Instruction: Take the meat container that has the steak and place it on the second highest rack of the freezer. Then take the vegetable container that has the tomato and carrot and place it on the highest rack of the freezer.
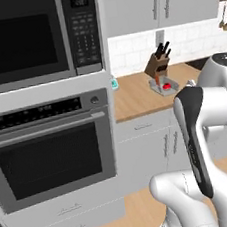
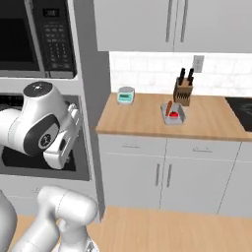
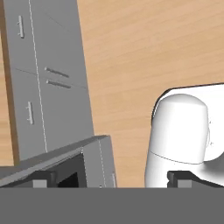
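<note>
On the wooden tabletop (image 2: 147, 120), a small grey container (image 2: 173, 112) holding the tomato (image 2: 174, 115) and carrot (image 2: 169, 107) sits just in front of the knife block (image 2: 183, 88). Well apart from it, the end effector (image 3: 112, 178) points down at the floor, fingers spread wide, holding nothing.
</note>
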